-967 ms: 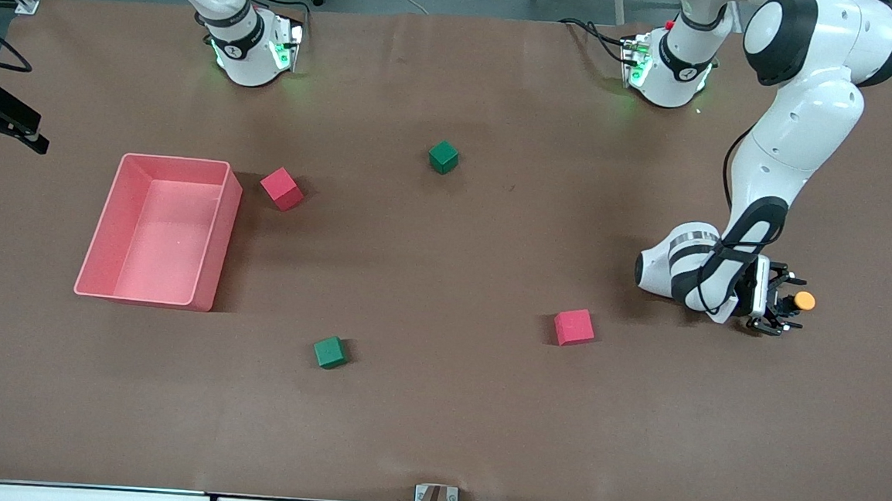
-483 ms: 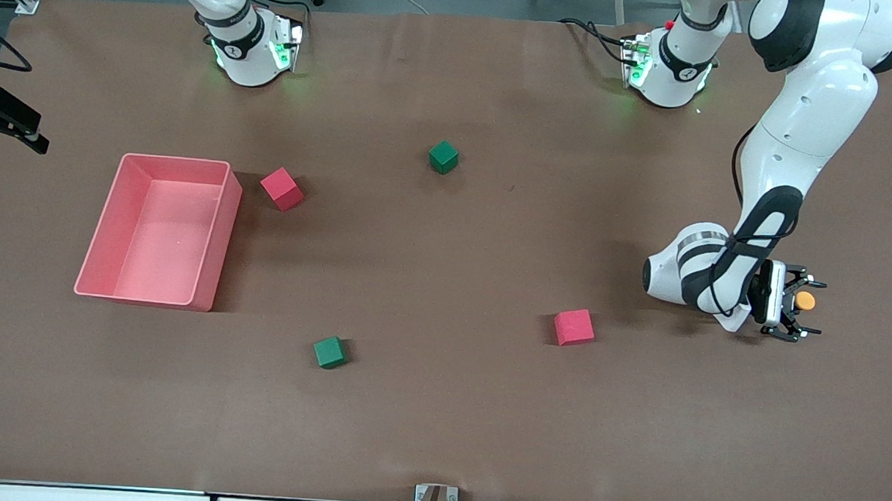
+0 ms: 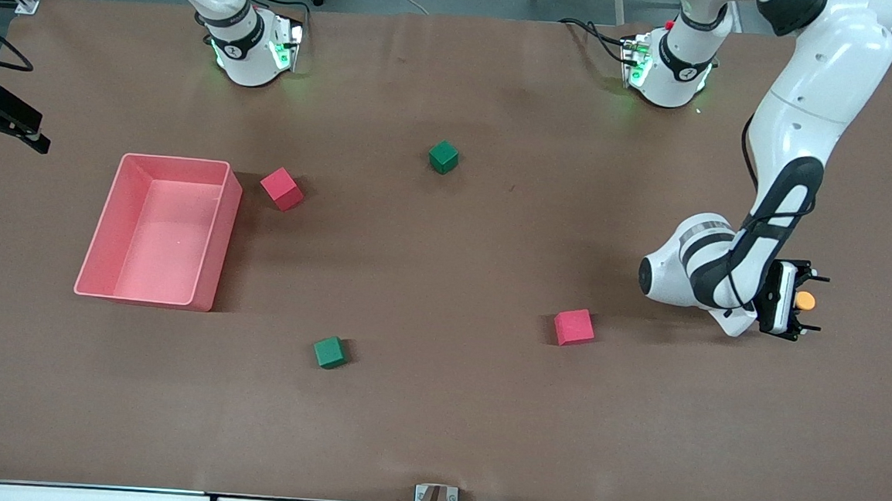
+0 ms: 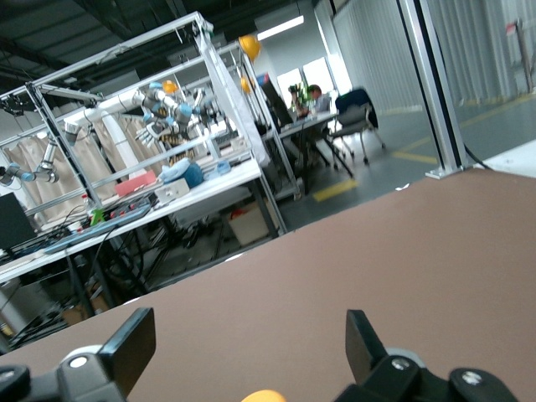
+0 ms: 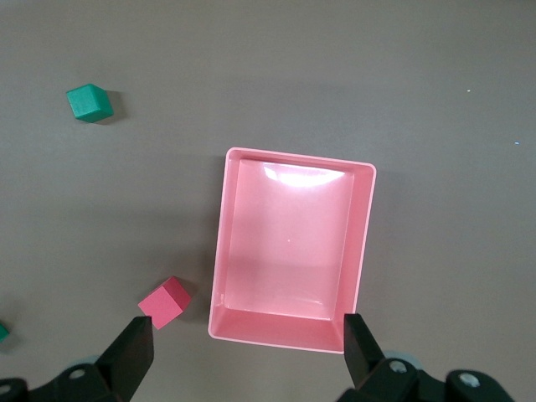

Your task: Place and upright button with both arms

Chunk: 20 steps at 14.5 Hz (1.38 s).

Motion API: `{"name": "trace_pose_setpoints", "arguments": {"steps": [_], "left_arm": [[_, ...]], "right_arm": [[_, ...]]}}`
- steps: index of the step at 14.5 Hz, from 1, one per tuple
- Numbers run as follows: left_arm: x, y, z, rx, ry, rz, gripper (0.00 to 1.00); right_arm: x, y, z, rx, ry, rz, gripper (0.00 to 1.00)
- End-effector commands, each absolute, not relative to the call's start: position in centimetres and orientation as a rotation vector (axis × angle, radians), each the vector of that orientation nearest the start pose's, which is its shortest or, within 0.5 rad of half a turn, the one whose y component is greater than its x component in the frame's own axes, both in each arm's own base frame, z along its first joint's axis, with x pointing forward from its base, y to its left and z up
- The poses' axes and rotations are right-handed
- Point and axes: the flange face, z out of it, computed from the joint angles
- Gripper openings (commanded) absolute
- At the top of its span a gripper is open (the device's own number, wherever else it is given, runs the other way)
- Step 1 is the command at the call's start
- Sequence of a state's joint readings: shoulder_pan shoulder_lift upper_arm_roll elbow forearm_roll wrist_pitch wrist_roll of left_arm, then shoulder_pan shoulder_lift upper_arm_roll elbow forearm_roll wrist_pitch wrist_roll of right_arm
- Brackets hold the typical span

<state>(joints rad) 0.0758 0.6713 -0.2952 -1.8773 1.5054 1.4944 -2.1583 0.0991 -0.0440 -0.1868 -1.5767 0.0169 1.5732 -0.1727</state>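
The button (image 3: 804, 300) lies on the brown table toward the left arm's end; only its round orange cap shows. My left gripper (image 3: 813, 302) is raised over the table, turned sideways and open, above the cap and not touching it. In the left wrist view the orange cap (image 4: 264, 395) peeks in at the edge between the spread fingers (image 4: 132, 343) of the left gripper (image 4: 249, 335). My right gripper (image 5: 247, 352) is at the left edge of the front view; its wrist view shows it open and empty, high over the pink bin (image 5: 293, 159).
The pink bin (image 3: 220, 213) stands toward the right arm's end, with a red cube (image 3: 281, 188) beside it. A second red cube (image 3: 574, 326) lies close to the left arm's wrist. Two green cubes (image 3: 443, 157) (image 3: 329, 352) sit mid-table.
The left arm's elbow has risen and its hand has lifted away from the button, which was already between the open fingers earlier. The right arm has not moved.
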Motion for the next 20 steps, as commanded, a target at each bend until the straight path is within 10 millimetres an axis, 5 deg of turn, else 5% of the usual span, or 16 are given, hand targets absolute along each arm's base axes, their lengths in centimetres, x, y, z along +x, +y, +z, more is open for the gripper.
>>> {"name": "trace_pose_setpoints", "arguments": {"steps": [1,5,8,12,17,20], "left_arm": [[60.2,-3.0,22.9,-1.644,-0.995,-0.77,1.0],[61.9,-7.5,28.7,-1.87,-1.054,-0.522,1.0],[62.4,-9.9,35.3,-2.139,-1.035,-0.223,1.0],[61.7,-8.9,42.9,-2.452,-0.887,0.031,1.0],[61.3,-8.2,49.2,-2.801,-0.737,0.207,1.0],[60.5,-7.5,51.4,-2.96,-0.686,0.279,1.0]], "right_arm": [[53.9,-4.9,64.9,-3.119,-0.144,-0.063,1.0],[53.9,-4.9,65.2,-3.119,-0.145,-0.071,1.0],[53.9,-5.2,65.6,-3.121,-0.137,-0.085,1.0],[53.9,-5.2,65.8,-3.125,-0.137,-0.089,1.0],[53.9,-5.2,66.1,-3.126,-0.137,-0.096,1.0],[53.8,-5.2,66.0,-3.125,-0.138,-0.084,1.0]]}}
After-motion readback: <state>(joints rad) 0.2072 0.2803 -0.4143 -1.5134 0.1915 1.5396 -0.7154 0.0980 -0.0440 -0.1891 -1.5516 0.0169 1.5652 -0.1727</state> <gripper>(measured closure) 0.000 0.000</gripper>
